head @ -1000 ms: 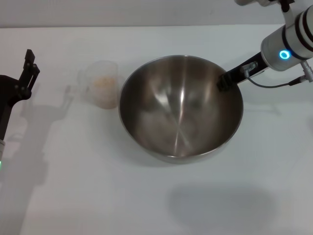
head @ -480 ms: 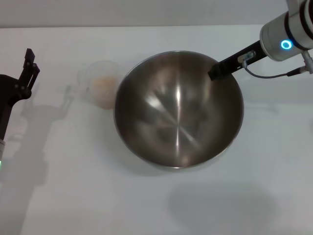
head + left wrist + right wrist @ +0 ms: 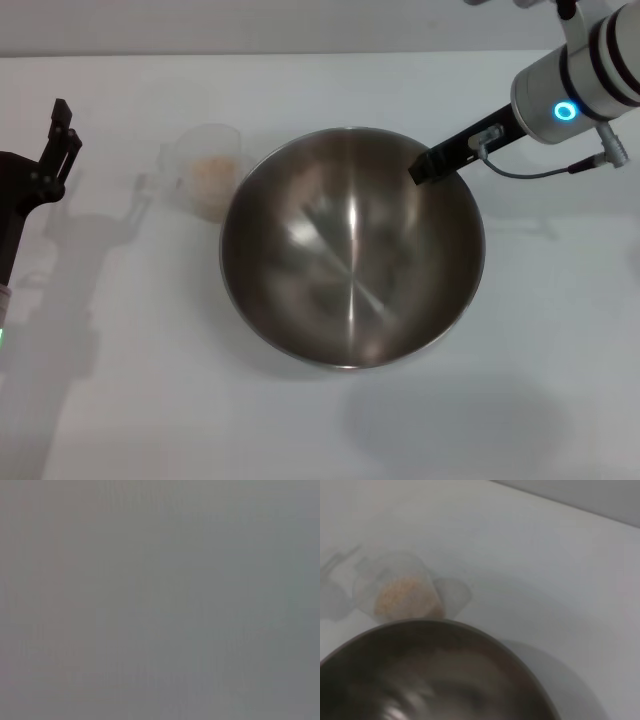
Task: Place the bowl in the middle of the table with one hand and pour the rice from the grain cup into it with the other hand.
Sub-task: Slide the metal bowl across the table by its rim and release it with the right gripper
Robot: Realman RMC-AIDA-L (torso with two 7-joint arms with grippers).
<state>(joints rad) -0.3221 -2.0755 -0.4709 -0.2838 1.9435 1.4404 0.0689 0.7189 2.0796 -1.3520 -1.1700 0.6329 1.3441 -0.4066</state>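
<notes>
The steel bowl point(image 3: 350, 250) hangs a little above the white table point(image 3: 560, 330), tilted, with its shadow on the table in front of it. My right gripper point(image 3: 425, 168) is shut on the bowl's far right rim. The clear grain cup point(image 3: 208, 170) stands just left of the bowl, with rice point(image 3: 210, 178) in its bottom. The right wrist view shows the bowl's rim point(image 3: 435, 630) close to the cup point(image 3: 400, 592) and the rice point(image 3: 402, 599). My left gripper point(image 3: 55, 150) is parked at the table's left edge, away from the cup. The left wrist view is plain grey.
The table's far edge point(image 3: 300, 53) runs along the top of the head view. The left arm's shadow point(image 3: 70, 250) lies on the table left of the cup.
My right gripper has carried the bowl to the left and toward me. The bowl's left rim now comes close to the cup. The left arm has not moved.
</notes>
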